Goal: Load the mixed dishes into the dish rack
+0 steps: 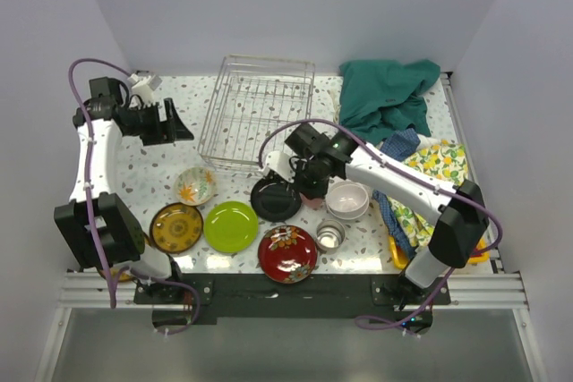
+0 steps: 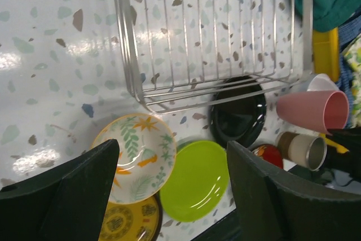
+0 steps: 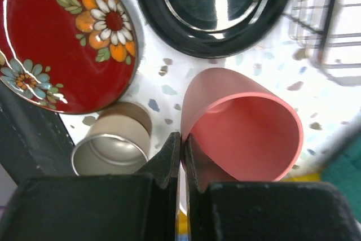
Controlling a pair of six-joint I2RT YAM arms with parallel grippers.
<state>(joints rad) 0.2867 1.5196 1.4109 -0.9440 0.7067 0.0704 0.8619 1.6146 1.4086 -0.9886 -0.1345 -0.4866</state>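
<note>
The dish rack point(image 1: 255, 114) of silver wire sits at the back centre with nothing in it. In front of it lie a floral bowl point(image 1: 195, 185), a brown-gold plate point(image 1: 176, 227), a lime-green plate point(image 1: 231, 226), a black plate point(image 1: 275, 199), a red floral plate point(image 1: 287, 253), a steel cup point(image 1: 329, 235) and a white bowl point(image 1: 347, 199). My right gripper point(image 3: 181, 139) is shut on the rim of the salmon-pink cup point(image 3: 248, 122), which is upright between the black plate and the white bowl. My left gripper point(image 1: 179, 127) is open and holds nothing, left of the rack.
A green cloth point(image 1: 387, 96) is heaped at the back right. A blue cloth point(image 1: 398, 145) and a yellow-patterned cloth point(image 1: 439, 167) lie along the right side, over a yellow tray point(image 1: 398, 252). White walls close in the table on three sides.
</note>
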